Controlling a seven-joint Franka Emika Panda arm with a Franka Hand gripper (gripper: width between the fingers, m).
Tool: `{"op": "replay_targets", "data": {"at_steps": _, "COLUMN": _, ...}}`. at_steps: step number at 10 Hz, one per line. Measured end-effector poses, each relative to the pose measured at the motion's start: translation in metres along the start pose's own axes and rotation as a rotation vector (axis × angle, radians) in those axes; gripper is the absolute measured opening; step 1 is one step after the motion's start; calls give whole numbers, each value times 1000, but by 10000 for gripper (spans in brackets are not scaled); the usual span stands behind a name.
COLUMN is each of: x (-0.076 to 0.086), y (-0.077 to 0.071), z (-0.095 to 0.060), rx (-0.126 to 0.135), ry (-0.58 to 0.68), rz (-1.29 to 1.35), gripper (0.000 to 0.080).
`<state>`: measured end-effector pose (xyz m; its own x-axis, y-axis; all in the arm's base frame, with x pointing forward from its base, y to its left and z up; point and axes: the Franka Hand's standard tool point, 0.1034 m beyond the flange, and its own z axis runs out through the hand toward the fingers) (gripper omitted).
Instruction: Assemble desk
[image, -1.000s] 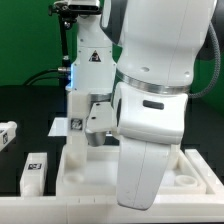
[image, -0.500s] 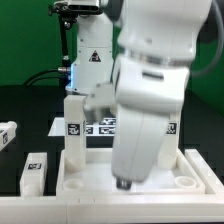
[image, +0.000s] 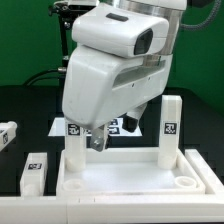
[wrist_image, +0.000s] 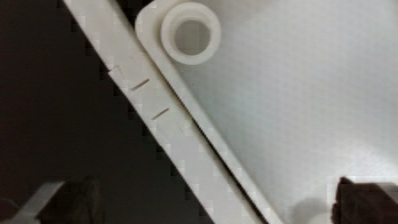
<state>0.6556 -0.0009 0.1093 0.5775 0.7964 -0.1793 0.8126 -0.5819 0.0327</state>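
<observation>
The white rimmed tabletop lies at the front with its sockets facing up. One white leg stands upright at its back left corner. A second leg stands upright at its back right corner. Two loose legs lie on the black table at the exterior view's left, one near and one further back. My gripper hangs just right of the left upright leg, above the tabletop. In the wrist view the gripper is open and empty over the tabletop rim, with an empty corner socket beyond.
The marker board lies flat behind the tabletop. The robot base stands at the back. My bulky white arm hides the middle of the scene. Two empty front sockets show on the tabletop.
The arm has swung up and toward the exterior view's left, uncovering the right upright leg. The gripper has come back beside the left upright leg.
</observation>
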Motion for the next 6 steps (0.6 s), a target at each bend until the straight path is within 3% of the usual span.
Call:
{"op": "replay_targets", "data": {"at_steps": 1, "x": -2, "y": 1, "z": 0, "rx": 2, "ry": 0, "rz": 45, "gripper": 649}}
{"op": "replay_targets", "data": {"at_steps": 2, "x": -21, "y": 11, "z": 2, "rx": 39, "ry": 3, "rz": 160, "gripper": 649}}
{"op": "replay_targets", "data": {"at_steps": 3, "x": -43, "y": 24, "z": 6, "rx": 40, "ry": -7, "rz": 251, "gripper": 649}}
{"op": "replay_targets", "data": {"at_steps": 5, "x": -64, "y": 23, "z": 14, "rx": 146, "ry": -78, "rz": 616, "gripper": 649}}
{"op": "replay_targets", "data": {"at_steps": 6, "x": -61, "y": 28, "z": 14, "rx": 133, "ry": -73, "rz": 681, "gripper": 649}}
